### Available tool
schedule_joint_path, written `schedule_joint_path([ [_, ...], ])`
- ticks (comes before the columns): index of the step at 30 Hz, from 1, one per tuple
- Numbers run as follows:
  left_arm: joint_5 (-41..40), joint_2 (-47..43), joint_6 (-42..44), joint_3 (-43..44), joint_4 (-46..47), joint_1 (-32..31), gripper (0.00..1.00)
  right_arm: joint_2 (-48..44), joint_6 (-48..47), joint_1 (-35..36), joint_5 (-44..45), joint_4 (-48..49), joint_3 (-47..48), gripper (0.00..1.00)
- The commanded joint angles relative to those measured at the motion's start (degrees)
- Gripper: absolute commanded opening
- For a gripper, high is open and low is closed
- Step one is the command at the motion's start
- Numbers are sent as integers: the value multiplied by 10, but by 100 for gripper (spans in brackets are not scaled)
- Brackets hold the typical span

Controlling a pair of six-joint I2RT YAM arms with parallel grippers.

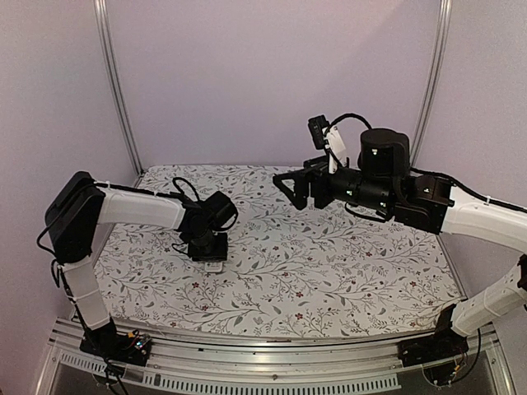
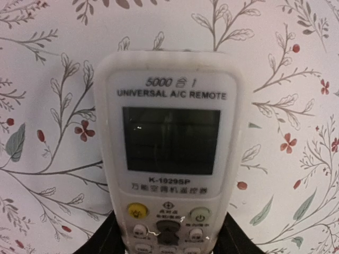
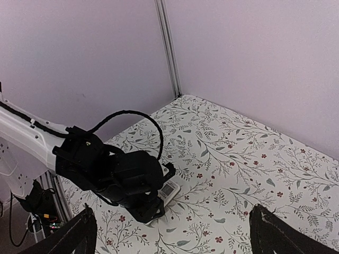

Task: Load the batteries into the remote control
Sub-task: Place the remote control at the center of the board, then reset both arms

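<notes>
The remote control lies face up on the floral cloth, its white front, dark screen and buttons showing. My left gripper is shut on its middle, one black finger pressed to each long side. From above, the remote peeks out just below the left gripper. My right gripper hangs open and empty in the air over the middle of the back of the table, well away from the remote. Its own view looks down on the remote between wide-spread fingertips. The batteries are out of view.
A floral cloth covers the table. Pale walls and two metal frame posts close in the back and sides. An aluminium rail runs along the near edge with both arm bases on it.
</notes>
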Motion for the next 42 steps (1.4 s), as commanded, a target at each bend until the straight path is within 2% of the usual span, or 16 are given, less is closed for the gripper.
schedule_joint_path([
  [1, 35, 51, -23, 14, -90, 4, 0, -10, 14, -1, 10, -11, -9, 99],
  [4, 52, 39, -41, -7, -61, 4, 0, -14, 16, -1, 10, -10, -15, 99],
  [5, 52, 36, -47, -9, -58, 5, 3, -17, 16, -1, 10, -10, -17, 99],
  [7, 53, 31, -51, -9, -55, 5, 26, -21, 16, -1, 9, -10, -21, 99],
  [9, 53, 30, -50, -7, -55, 5, 59, -24, 13, -1, 10, -9, -23, 99],
  [10, 52, 31, -48, -6, -55, 4, 69, -25, 12, -1, 10, -8, -24, 99],
  [12, 48, 31, -42, -4, -55, 4, 76, -25, 10, -1, 9, -8, -24, 99],
  [20, 56, 13, -41, 1, -55, 3, 85, -22, 8, -1, -2, -4, -23, 99],
  [26, 47, -52, -47, 3, -55, 2, 90, -27, 14, -14, 40, -24, -22, 99],
  [30, -22, -132, -33, 3, -48, 6, 91, -34, 49, -107, 1, -46, -57, 99],
  [33, -99, -194, 0, -15, -18, 25, 95, -51, 53, -179, 15, -41, -103, 99],
  [38, -144, -262, 71, -54, 51, 126, 96, -99, 85, -343, -85, 7, -209, 99],
  [42, -234, -301, 122, -111, 140, 206, 96, -150, 96, -453, -125, 49, -297, 99],
])
